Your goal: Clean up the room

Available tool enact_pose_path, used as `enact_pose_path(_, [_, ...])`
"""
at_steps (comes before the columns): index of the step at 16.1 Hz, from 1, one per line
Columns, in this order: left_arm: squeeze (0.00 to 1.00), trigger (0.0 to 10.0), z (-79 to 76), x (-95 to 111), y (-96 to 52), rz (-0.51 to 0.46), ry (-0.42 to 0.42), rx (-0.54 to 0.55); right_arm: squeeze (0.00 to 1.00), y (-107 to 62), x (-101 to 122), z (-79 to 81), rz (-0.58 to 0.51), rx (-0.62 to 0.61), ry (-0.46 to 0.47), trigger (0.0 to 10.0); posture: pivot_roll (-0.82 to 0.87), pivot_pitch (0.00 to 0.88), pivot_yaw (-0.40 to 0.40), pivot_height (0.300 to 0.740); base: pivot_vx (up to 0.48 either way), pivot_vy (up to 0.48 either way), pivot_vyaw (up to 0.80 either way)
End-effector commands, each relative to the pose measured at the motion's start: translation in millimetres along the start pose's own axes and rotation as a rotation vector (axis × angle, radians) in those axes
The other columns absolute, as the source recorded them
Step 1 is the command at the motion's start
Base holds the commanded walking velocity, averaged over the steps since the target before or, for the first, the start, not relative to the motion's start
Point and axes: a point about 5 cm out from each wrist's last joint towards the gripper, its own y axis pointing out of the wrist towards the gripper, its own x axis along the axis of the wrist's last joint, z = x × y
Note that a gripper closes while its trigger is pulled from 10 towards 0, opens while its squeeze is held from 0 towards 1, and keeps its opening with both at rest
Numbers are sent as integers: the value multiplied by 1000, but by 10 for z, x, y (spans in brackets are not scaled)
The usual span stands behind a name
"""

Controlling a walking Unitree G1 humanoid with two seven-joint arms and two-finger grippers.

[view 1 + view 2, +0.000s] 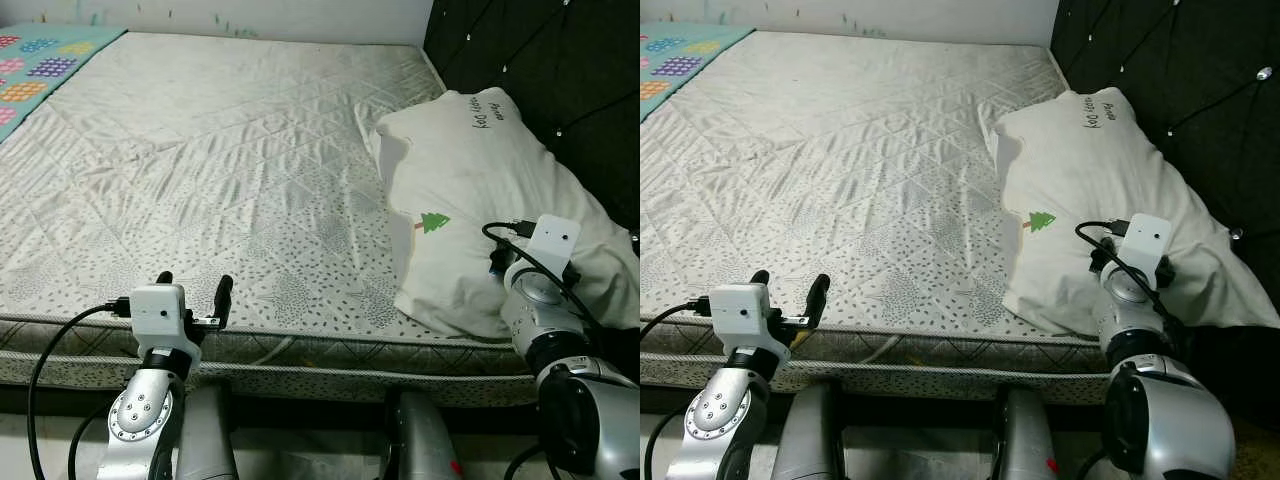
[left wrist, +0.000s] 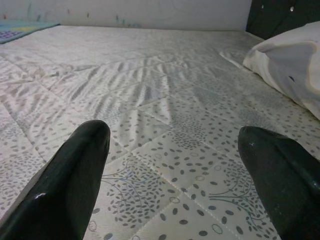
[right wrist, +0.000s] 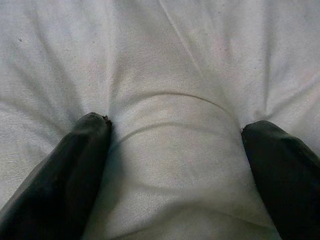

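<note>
Pillow [image 1: 475, 195], white with a small green tree print, lies at the right side of the mattress [image 1: 200, 170], its long axis running from the near edge toward the far end, alongside the dark tufted headboard [image 1: 540, 60]. Its near end overhangs the mattress edge slightly. The right gripper [image 3: 175, 150] presses into the pillow's near part, fingers spread wide with a bulge of fabric between them. The left gripper [image 1: 195, 285] hovers at the near mattress edge, fingers apart and empty. A colourful patterned blanket [image 1: 40, 65] lies at the far left corner.
</note>
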Motion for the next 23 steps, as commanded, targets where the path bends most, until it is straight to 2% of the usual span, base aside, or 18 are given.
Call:
enact_pose_path(1, [0,10000,-16,19,10,0,0,0,0,-64,-387,-26,171,-7,-12,10000,53,97,-37,530,0,0,0])
enact_pose_path(2, [0,10000,-19,29,23,-3,0,0,0,-48,-285,15,133,6,19,10000,53,96,-39,530,0,0,0])
enact_pose_path(6, [0,10000,11,69,24,-21,0,18,0,-20,194,149,-119,80,17,10000,55,91,-46,530,0,0,0])
enact_pose_path(8, [0,10000,38,90,26,-29,2,28,0,-46,360,192,-242,113,-32,10000,54,91,-49,530,0,0,0])
enact_pose_path(10, [0,10000,57,121,42,-42,7,34,0,-71,431,176,-318,127,-48,10000,47,90,-58,530,0,0,0])
enact_pose_path(14, [0,10000,103,195,49,-72,23,52,0,-196,423,185,-430,188,-44,10000,38,94,-61,530,0,0,0])
enact_pose_path(16, [0,10000,74,180,-8,-68,12,57,0,-445,270,324,-455,313,-32,10000,24,95,-64,530,0,0,0])
enact_pose_path(18, [0,10000,70,175,-58,-66,5,64,0,-586,196,398,-457,372,-43,10000,18,91,-63,530,0,0,0])
enact_pose_path(20, [0,10000,86,152,-90,-60,-4,74,0,-716,142,474,-446,434,-7,10000,16,76,-61,530,0,0,0])
enact_pose_path(21, [0,10000,89,140,-71,-59,-11,83,0,-787,145,522,-439,481,15,10000,15,65,-58,530,0,0,0])
enact_pose_path(23, [0,10000,60,150,-23,-65,-17,79,0,-822,217,584,-441,520,57,10000,14,51,-51,534,0,0,0])
